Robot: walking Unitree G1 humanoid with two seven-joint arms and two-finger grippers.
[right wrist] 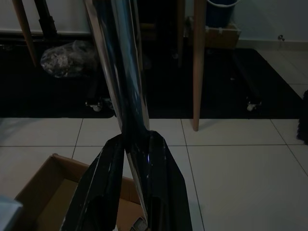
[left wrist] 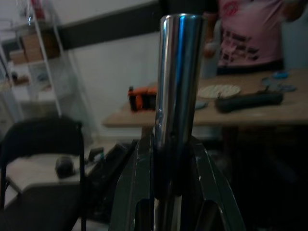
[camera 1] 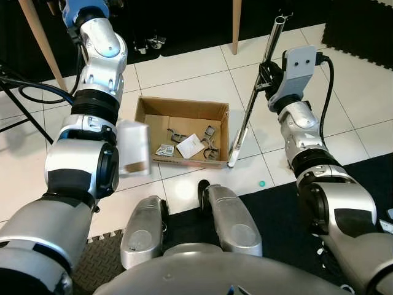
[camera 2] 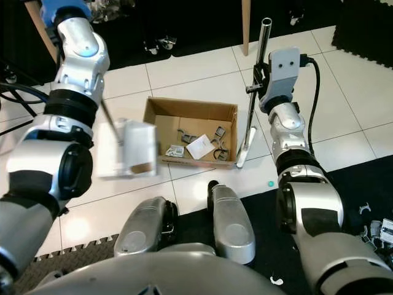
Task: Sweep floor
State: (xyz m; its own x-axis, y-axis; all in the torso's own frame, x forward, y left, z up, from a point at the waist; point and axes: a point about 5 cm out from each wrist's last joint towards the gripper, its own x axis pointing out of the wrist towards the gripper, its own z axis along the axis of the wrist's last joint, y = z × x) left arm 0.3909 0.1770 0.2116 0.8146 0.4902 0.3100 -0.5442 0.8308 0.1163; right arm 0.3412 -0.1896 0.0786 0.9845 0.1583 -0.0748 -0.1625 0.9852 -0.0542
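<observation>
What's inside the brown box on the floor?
The cardboard box holds a white card, a smaller printed card and several grey metal clips. The near wall hides the strip of box floor right behind it.

White tiled floor (camera 1: 184,70) carries an open cardboard box (camera 1: 182,130), a broom head (camera 1: 234,152) just beside the box's right wall, a small teal bit (camera 1: 262,183) near it, and black foam mats (camera 1: 362,24)
</observation>
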